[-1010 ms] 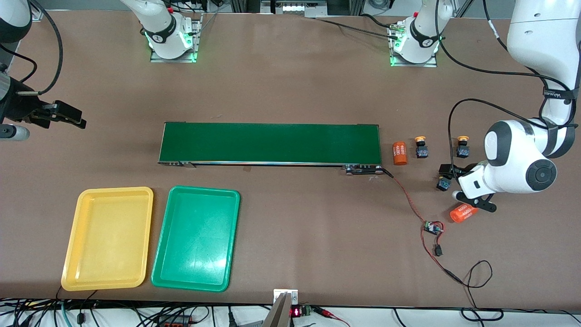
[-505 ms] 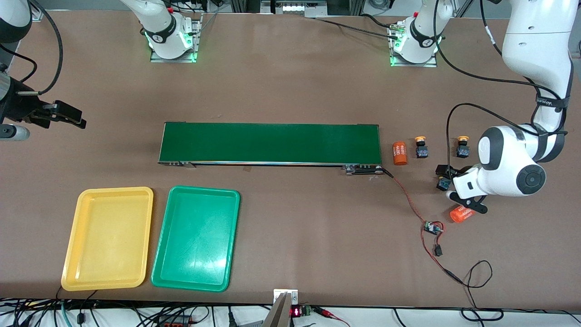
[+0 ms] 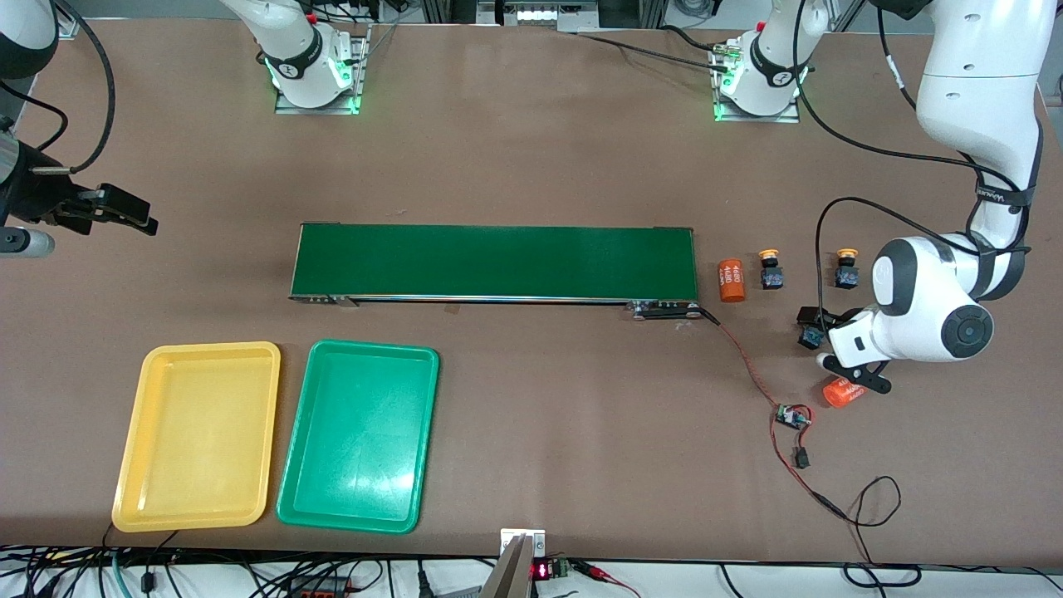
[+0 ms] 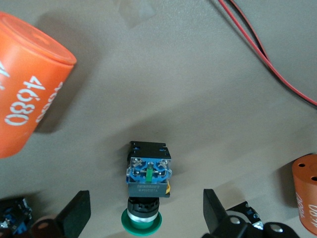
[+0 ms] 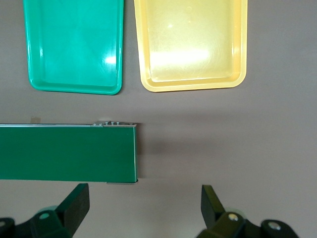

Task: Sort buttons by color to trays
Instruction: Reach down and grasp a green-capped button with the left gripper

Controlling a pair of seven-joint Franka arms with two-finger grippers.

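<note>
Left gripper (image 3: 840,340) hangs low over the table at the left arm's end, fingers (image 4: 77,218) spread apart and holding nothing. Between them, in the left wrist view, a green button (image 4: 147,191) lies on its side, touching neither finger. In the front view only its blue body shows beside the gripper. Two yellow buttons (image 3: 771,270) (image 3: 846,269) lie on their sides farther from the camera, one just beside an orange cylinder (image 3: 731,281) at the belt (image 3: 495,262) end. A second cylinder (image 3: 842,390) lies tilted, nearer the camera than the gripper.

Right gripper (image 3: 106,208) waits above the table at the right arm's end, fingers (image 5: 77,206) released and empty.

Yellow tray (image 3: 199,436) and green tray (image 3: 360,435) lie side by side, nearer the camera than the belt, both empty.
</note>
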